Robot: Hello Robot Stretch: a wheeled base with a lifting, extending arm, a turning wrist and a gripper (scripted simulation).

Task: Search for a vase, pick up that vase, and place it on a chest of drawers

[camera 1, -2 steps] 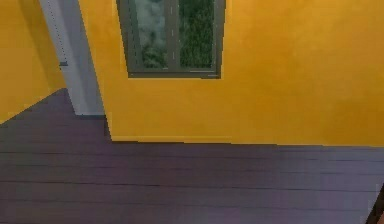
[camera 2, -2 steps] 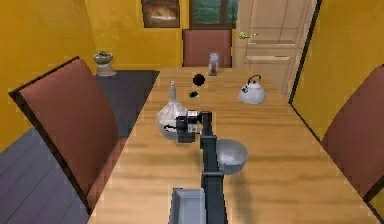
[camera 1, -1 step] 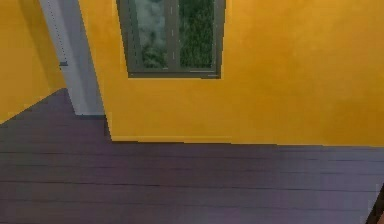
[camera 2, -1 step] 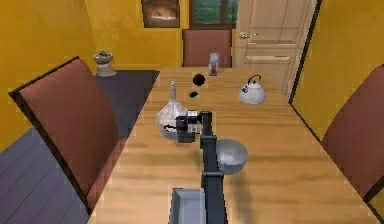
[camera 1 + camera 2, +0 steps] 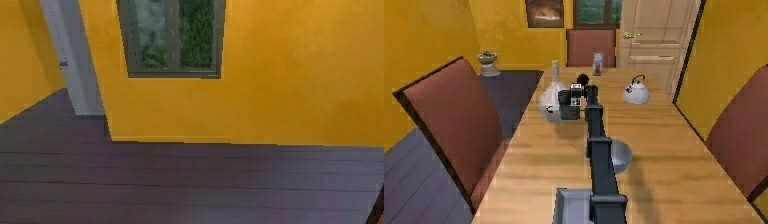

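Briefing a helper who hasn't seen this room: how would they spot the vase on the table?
Find the long wooden table, then its far half. Left of the white kettle stands the vase: pale, round-bellied with a thin tall neck, unlike the squat handled kettle and the low grey bowl nearer the camera.

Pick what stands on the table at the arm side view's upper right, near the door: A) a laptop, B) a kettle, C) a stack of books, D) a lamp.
B: a pale kettle with an arched handle stands on the wooden table there.
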